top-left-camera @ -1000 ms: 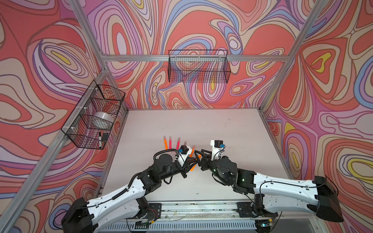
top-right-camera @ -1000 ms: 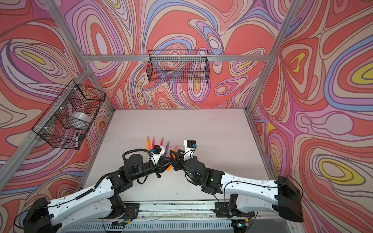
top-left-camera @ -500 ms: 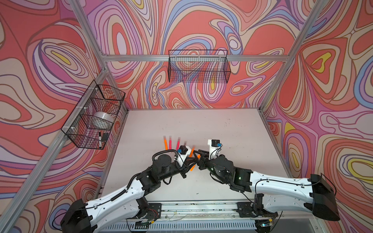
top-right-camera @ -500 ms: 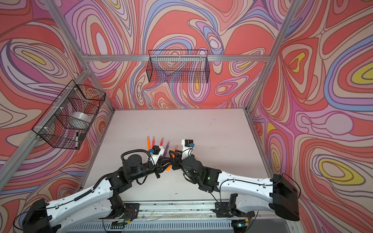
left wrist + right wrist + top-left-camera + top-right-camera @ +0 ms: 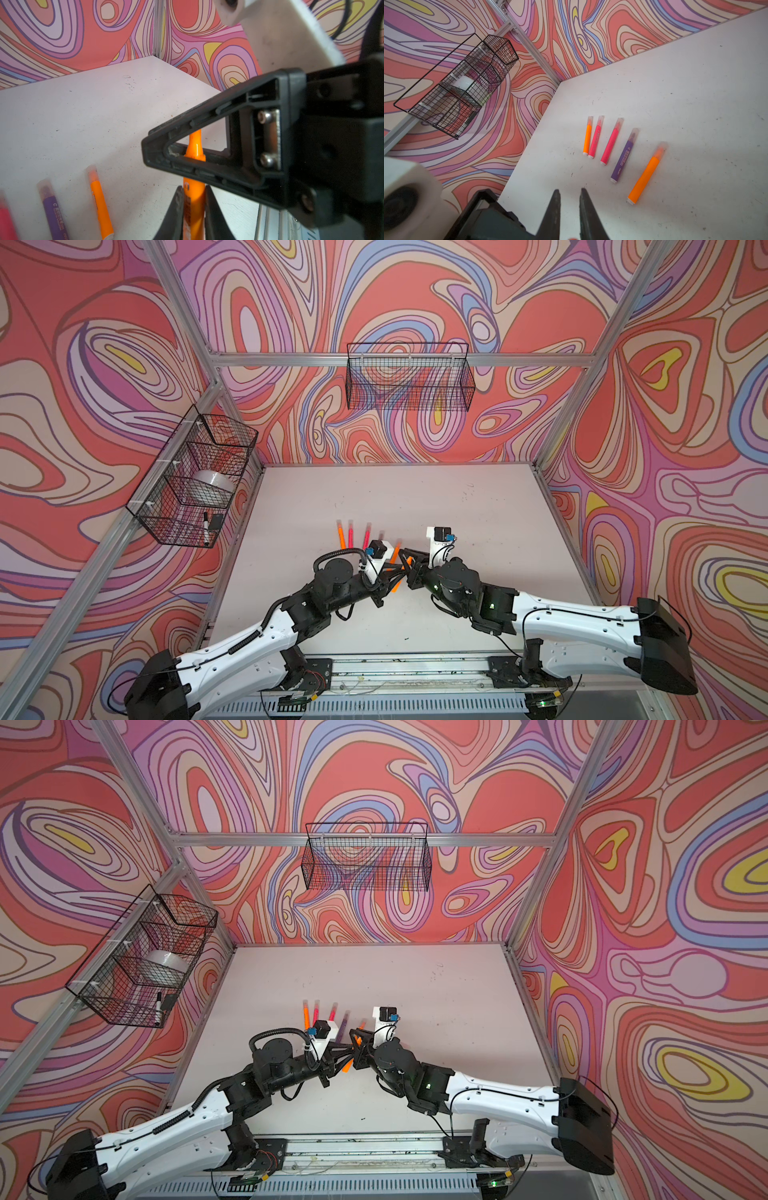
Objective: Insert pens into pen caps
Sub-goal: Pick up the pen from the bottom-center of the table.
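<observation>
Right wrist view: right hand (image 5: 570, 191) nearly closed, a slit left between the jaws; anything pinched cannot be told. Five pens (image 5: 609, 143) are laid on the surface (image 5: 695, 104), each fitted with a pale cap (image 5: 634, 133). On the purple pen (image 5: 621, 161) only a white "C" can be read.

Left wrist view: left hand (image 5: 193, 188) is clamped on an orange pen (image 5: 194, 199), its long axis directed away, its uncapped neck crossed by the right hand's finger (image 5: 207, 174); barrel print unreadable.

Both top views: the hands are met tip to tip, the right hand nearer the pen's point.
</observation>
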### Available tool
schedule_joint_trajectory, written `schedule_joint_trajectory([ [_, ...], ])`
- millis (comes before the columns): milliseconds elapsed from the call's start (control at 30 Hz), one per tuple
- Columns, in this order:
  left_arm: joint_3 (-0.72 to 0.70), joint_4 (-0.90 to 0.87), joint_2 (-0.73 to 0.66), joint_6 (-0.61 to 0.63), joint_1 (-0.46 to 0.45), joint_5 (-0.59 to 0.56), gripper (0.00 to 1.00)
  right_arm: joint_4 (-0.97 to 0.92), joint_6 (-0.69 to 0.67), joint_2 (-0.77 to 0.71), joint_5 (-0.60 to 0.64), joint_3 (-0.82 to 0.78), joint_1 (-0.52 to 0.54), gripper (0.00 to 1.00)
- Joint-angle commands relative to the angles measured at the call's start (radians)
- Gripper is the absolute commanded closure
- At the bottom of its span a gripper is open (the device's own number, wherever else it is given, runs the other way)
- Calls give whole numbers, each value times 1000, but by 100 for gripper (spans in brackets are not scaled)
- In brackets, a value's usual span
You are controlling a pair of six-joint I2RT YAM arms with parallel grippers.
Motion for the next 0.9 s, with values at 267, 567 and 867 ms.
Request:
schedule_joint_trajectory([
  [267, 9, 35, 38, 16, -1, -34, 69, 70, 19, 53, -76, 20, -3, 90],
  [567, 3, 48, 33, 13, -2, -52, 87, 85, 31, 72, -86, 18, -3, 90],
  [867, 15, 7, 41, -5, -2, -166, 100, 53, 24, 62, -60, 15, -3, 46],
])
